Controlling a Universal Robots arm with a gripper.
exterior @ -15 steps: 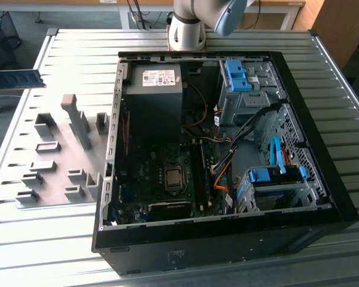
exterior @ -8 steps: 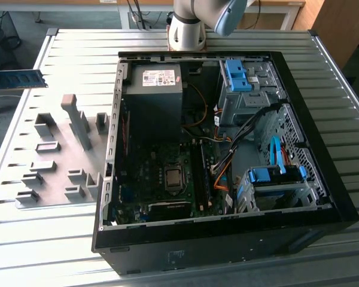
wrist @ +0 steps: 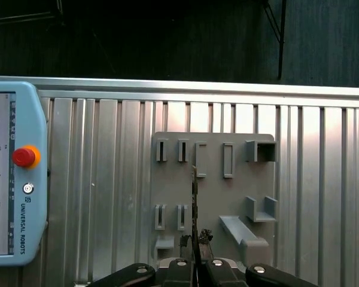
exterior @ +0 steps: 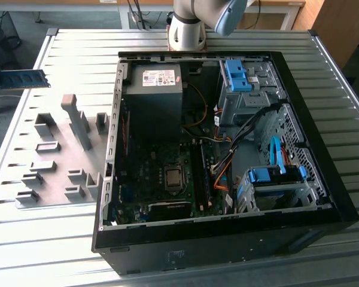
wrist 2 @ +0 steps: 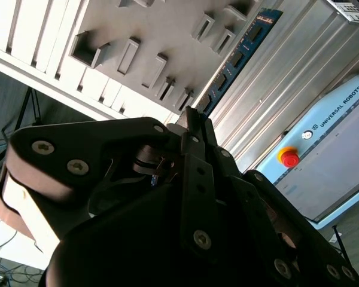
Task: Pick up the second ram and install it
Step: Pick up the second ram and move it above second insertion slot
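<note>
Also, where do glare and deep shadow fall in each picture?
Exterior view: the ribbed table shines pale, the open computer case is dim inside. Second wrist view: the gripper, shut on the second ram, is a near-black mass. First wrist view: glare stripes cross the table beside the fixture plate.

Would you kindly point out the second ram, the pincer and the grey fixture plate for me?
second ram (wrist 2: 236,59): second wrist view, on the blue board's middle.
pincer (wrist: 195,240): first wrist view, between its fingertips.
grey fixture plate (wrist: 221,194): first wrist view, a bare patch.
</note>
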